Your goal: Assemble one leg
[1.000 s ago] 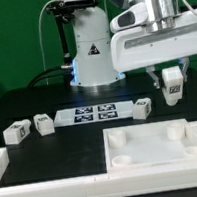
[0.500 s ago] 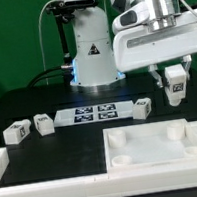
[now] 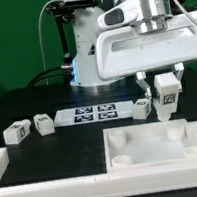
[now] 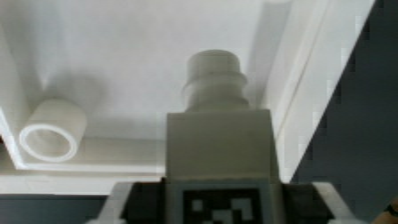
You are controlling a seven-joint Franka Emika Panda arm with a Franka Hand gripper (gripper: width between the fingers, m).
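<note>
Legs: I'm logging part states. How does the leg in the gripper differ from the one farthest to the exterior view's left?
The held leg hangs upright over the tabletop; the far-left leg rests on the dark table. The held leg is clamped in the gripper; the far-left leg lies free. Both are small white blocks with black-and-white tags.

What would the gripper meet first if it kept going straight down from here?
The leg clamped in the gripper leads, so its tip would likely land on the tabletop, near the far corner on the exterior view's right. Depth is unclear, so the exact contact spot is uncertain.
</note>
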